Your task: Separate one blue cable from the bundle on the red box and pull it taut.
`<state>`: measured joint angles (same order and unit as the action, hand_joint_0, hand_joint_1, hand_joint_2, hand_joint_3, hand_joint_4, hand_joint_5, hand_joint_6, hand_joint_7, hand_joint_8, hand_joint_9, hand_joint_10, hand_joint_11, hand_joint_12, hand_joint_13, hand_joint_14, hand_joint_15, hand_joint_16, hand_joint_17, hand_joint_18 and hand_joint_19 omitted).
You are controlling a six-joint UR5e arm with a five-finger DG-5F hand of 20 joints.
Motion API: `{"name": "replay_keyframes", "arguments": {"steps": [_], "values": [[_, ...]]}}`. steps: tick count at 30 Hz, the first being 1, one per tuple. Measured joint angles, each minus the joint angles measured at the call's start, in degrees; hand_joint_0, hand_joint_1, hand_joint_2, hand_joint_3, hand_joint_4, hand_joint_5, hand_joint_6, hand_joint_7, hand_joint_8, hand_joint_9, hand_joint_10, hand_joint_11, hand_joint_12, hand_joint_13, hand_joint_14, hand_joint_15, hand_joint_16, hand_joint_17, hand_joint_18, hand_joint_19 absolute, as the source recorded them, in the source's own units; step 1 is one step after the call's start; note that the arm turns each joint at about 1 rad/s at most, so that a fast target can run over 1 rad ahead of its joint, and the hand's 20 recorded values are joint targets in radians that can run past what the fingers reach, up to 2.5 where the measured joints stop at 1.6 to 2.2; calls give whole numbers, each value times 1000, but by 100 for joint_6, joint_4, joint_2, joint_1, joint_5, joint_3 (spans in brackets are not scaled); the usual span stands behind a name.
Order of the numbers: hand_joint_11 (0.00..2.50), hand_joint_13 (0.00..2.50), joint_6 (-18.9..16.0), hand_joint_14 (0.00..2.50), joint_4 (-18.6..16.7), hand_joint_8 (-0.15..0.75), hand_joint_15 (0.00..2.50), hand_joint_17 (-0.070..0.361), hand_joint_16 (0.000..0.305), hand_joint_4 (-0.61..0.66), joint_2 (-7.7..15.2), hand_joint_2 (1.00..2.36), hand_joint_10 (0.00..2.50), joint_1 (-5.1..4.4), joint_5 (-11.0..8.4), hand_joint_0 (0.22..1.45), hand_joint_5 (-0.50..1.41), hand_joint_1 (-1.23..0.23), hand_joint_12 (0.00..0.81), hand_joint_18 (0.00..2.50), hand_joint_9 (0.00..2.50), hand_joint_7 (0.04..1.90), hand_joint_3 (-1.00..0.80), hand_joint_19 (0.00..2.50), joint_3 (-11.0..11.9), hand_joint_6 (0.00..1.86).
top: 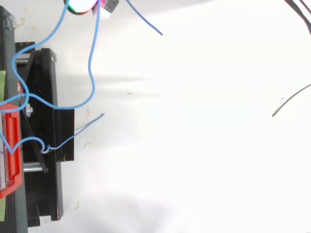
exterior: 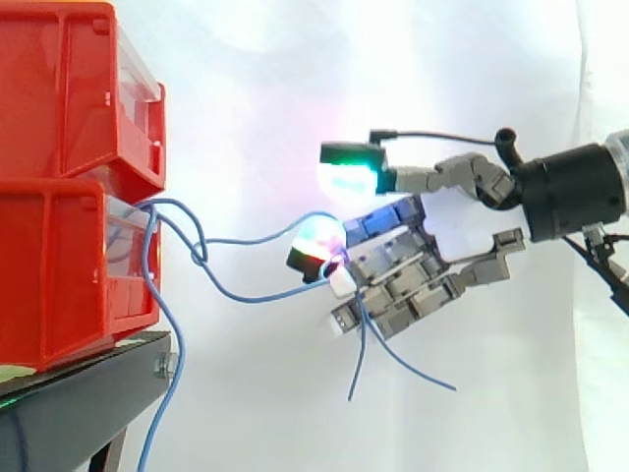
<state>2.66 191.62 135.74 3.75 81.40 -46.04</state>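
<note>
Pinching slack blue cable (exterior: 241, 241) in curled hand (exterior: 413, 275), well off red bin (exterior: 59, 275); needing steady pulling away to tauten.

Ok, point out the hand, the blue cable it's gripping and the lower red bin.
hand (exterior: 398, 280), side view, on its curled grey fingers.
blue cable (exterior: 246, 241), side view, mid-span between bin and hand.
lower red bin (exterior: 59, 275), side view, on its side wall.
</note>
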Motion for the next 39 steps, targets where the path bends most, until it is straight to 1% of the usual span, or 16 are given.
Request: {"name": "replay_keyframes", "arguments": {"steps": [2, 5, 6, 7, 9, 14, 17, 19, 20, 22, 23, 26, 30, 34, 36, 39], "values": [[120, 499, 72, 8, 153, 195, 215, 100, 44, 86, -2, 1002, 4, 0, -11, 555, -14, -329, 324, 457, 944, 865, -473, 495, 140, 770], [94, 527, 174, 8, 550, 194, 207, 96, 43, 150, -3, 1010, 4, -4, -43, 582, -5, -475, 320, 499, 941, 898, -379, 494, 422, 743], [45, 528, 192, 7, 671, 197, 184, 96, 43, 176, -3, 1012, 0, -6, -61, 582, 2, -513, 316, 508, 926, 950, -333, 478, 495, 716], [0, 523, 205, 6, 797, 202, 148, 105, 47, 189, -3, 1013, 0, -10, -85, 589, 34, -591, 329, 547, 908, 1234, -238, 440, 566, 579], [0, 537, 227, 5, 1068, 216, 134, 113, 50, 195, -3, 1011, 0, -23, -168, 586, 44, -620, 346, 579, 920, 1301, -188, 426, 716, 539], [0, 564, 258, 5, 1492, 238, 144, 124, 55, 189, -12, 1005, 0, -55, -353, 587, 51, -671, 370, 628, 929, 1324, -141, 418, 951, 521], [0, 570, 279, 6, 1713, 246, 156, 127, 56, 178, -43, 1003, 0, -75, -413, 585, 47, -677, 374, 635, 934, 1314, -143, 426, 1038, 528], [0, 552, 291, 6, 1813, 223, 169, 115, 51, 135, -73, 1011, 1, -85, -428, 552, 39, -628, 351, 590, 921, 1275, -245, 459, 1057, 546], [16, 525, 297, 7, 1865, 197, 183, 99, 44, 102, -94, 1011, 0, -93, -433, 538, 30, -589, 317, 535, 909, 1251, -340, 496, 1063, 561], [16, 537, 305, 8, 1939, 190, 187, 99, 44, 94, -136, 1006, 0, -107, -437, 544, 33, -509, 318, 538, 923, 1236, -419, 507, 1064, 562], [8, 546, 308, 8, 1972, 186, 191, 98, 44, 80, -156, 1007, 0, -114, -438, 556, 37, -454, 315, 544, 938, 1245, -426, 515, 1063, 558], [19, 554, 312, 8, 2082, 196, 198, 104, 46, 91, -215, 1012, 1, -139, -440, 541, 42, -409, 327, 538, 966, 1208, -299, 536, 1057, 567], [0, 593, 314, 7, 2238, 228, 178, 125, 55, 128, -258, 1008, 0, -179, -441, 544, 57, -376, 367, 619, 1006, 1228, -256, 497, 1056, 539], [0, 613, 314, 6, 2297, 251, 163, 135, 60, 169, -266, 1002, 0, -213, -441, 552, 68, -423, 389, 659, 1018, 1266, -207, 465, 1044, 509], [0, 622, 314, 6, 2300, 256, 169, 136, 60, 188, -266, 1002, 0, -240, -441, 565, 67, -541, 390, 678, 1020, 1285, -154, 462, 1020, 500], [17, 636, 313, 6, 2269, 268, 176, 137, 61, 202, -264, 1000, 0, -291, -454, 579, 66, -618, 394, 707, 1034, 1289, -128, 457, 947, 502]]}}
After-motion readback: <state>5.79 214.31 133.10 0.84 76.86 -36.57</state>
